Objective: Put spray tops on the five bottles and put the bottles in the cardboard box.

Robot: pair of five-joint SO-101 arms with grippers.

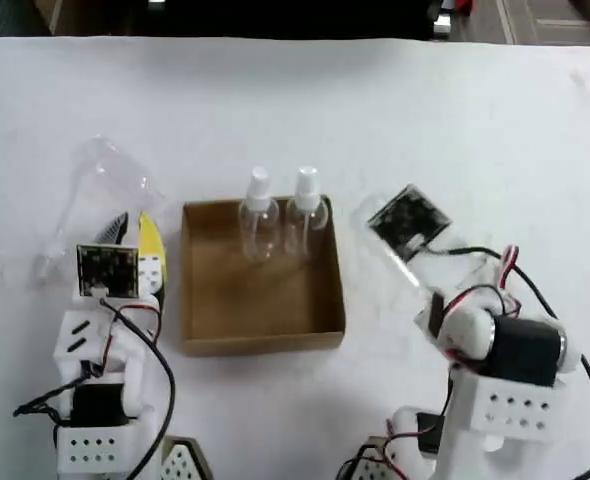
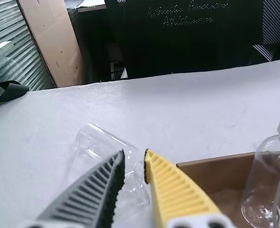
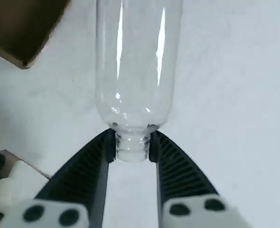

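Your right gripper (image 3: 132, 147) is clamped on the bare neck of a clear bottle (image 3: 135, 61) that carries no spray top. The bottle's body points straight away from the fingers, over the white table (image 1: 425, 110). It is just off the right side of the cardboard box (image 1: 200, 300), toward the table's near right corner.

Your left gripper (image 2: 134, 164) sits toward the near left corner. Its grey and yellow fingers are slightly parted and grasp nothing. Their tips are at the near end of a second clear bottle (image 2: 102, 147), which lies on its side on the table, left of the box.

The box stands mid-table toward the near edge. Inside it, the first topped bottle (image 1: 259, 225) and the second topped bottle (image 1: 306, 220) stand upright, side by side at the far wall.
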